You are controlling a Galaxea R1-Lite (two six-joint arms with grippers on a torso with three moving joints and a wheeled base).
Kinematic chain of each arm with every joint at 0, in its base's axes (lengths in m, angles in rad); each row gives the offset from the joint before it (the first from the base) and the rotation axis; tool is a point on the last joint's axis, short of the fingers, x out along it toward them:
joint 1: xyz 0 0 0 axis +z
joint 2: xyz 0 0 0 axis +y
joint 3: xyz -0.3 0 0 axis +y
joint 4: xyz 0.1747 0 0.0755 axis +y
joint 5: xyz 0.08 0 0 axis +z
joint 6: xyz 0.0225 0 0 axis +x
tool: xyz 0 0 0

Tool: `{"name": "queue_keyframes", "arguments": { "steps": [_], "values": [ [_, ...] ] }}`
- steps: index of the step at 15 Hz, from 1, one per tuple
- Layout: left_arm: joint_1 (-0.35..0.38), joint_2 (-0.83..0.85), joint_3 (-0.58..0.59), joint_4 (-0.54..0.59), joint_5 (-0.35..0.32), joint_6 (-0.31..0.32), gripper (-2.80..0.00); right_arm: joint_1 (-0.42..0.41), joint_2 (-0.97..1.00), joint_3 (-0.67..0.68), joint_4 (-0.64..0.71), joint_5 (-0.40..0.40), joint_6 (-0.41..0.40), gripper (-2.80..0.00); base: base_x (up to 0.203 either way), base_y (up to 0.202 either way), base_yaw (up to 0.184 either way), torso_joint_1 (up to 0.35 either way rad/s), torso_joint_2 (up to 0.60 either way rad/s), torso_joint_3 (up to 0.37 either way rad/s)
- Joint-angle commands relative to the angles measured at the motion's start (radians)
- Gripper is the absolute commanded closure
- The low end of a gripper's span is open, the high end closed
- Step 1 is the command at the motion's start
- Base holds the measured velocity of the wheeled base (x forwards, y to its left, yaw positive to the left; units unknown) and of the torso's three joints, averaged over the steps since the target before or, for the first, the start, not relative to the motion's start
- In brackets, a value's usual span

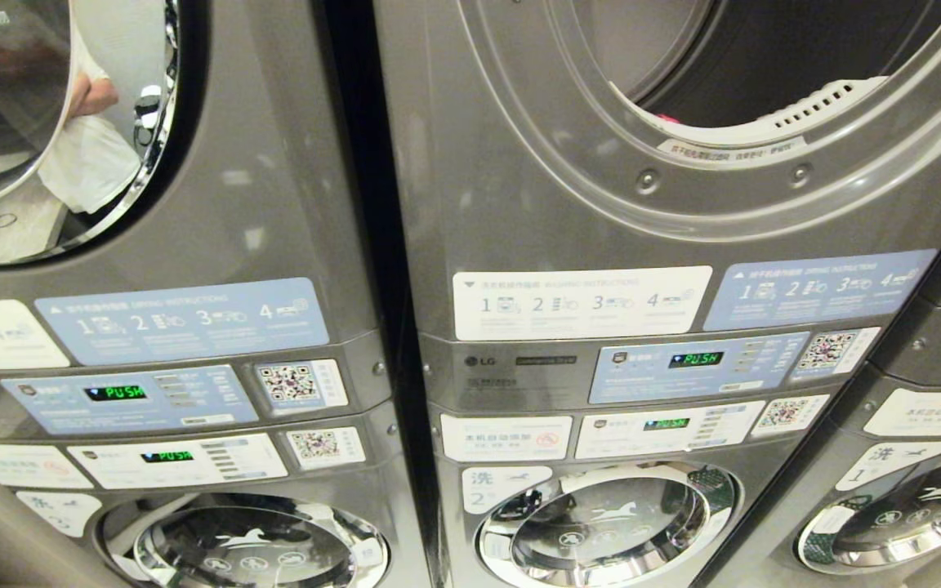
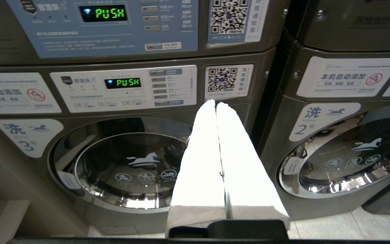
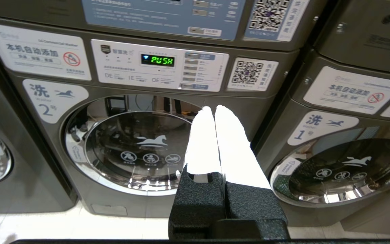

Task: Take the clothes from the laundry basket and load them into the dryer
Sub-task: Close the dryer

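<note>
The dryer (image 1: 568, 188) fills the upper right of the head view, its round mouth open onto the dark drum (image 1: 764, 57). A small sliver of pinkish-red clothes (image 1: 667, 119) shows just inside the drum's white lip. The laundry basket is out of view. Neither arm appears in the head view. My left gripper (image 2: 215, 103) hangs shut and empty in front of washer 3 (image 2: 127, 166). My right gripper (image 3: 214, 107) is also shut and empty, before washer 2 (image 3: 141, 149).
A second stacked machine stands to the left, its dryer door (image 1: 54, 122) closed and mirroring a person. Control panels reading PUSH (image 1: 695, 359) sit between dryers and washers. Washer 1 (image 3: 344, 169) is at the right. Pale tiled floor (image 3: 46, 227) lies below.
</note>
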Motion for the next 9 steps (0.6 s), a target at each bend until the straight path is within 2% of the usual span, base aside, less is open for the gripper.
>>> {"name": "queue_keyframes", "arguments": {
  "steps": [1, 3, 9],
  "values": [
    [0.0, 0.0, 0.0, 0.0, 0.001, 0.001, 0.0, 0.0, 0.0, 0.0, 0.0, 0.001, -0.002, 0.0, -0.015, -0.057, -0.004, -0.003, 0.0, 0.006],
    [0.0, 0.0, 0.0, 0.0, 0.001, 0.0, 0.0, 0.0, 0.0, 0.0, 0.0, -0.004, 0.0, 0.0, -0.004, -0.107, 0.003, 0.002, 0.01, 0.004],
    [0.0, 0.0, 0.0, -0.001, -0.001, 0.0, 0.0, -0.002, 0.0, 0.0, 0.0, -0.004, 0.0, 0.0, 0.0, -0.193, 0.0, 0.002, 0.0, 0.001]
  ]
}}
